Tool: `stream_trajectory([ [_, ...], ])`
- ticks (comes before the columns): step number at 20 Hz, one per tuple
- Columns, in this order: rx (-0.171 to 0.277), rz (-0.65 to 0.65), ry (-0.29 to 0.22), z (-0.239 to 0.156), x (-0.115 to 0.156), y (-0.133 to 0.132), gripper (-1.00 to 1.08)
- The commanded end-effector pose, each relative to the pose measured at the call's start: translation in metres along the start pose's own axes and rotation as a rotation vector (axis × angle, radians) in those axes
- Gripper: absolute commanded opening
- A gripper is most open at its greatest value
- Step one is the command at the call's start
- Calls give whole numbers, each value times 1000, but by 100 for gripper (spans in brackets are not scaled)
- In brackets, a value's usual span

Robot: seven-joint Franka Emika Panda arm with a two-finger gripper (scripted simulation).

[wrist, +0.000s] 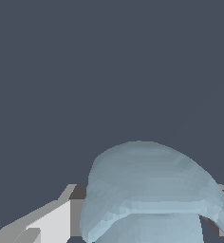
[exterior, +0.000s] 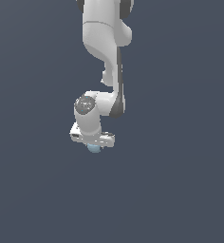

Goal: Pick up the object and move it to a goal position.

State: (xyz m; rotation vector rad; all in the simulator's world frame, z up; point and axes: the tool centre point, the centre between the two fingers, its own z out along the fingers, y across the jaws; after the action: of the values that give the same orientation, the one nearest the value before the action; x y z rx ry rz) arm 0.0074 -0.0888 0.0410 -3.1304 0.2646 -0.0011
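My pincer [exterior: 93,142] straddles the lump [exterior: 94,149]; whether it grips, I cannot tell. Small, probably light and rigid, best pinched across its rounded middle.

Flat, even simulator light, dim slate backdrop, no cast shadows, slightly pixelated.

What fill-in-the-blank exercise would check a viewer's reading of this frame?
1. The small lump under the claw is pale ____ in colour.
2. In the wrist view, the lump sits between the claw's two ____.
3. Compared with the claw, the lump is much ____.
4. The arm is mostly ____ in colour.

Missing words: blue; fingers; smaller; white
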Motion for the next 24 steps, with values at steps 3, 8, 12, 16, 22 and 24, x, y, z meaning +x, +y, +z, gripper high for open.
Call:
stream_trajectory([
  [3,0,0,0,-3,-2,-3,-100],
  [8,0,0,0,-15,-12,-19,-100],
  [12,0,0,0,-32,-24,-40,-100],
  [16,0,0,0,-56,-42,-70,-100],
  [22,-1,0,0,-95,-71,-119,-100],
  [24,-1,0,0,-106,-79,-134,-100],
])
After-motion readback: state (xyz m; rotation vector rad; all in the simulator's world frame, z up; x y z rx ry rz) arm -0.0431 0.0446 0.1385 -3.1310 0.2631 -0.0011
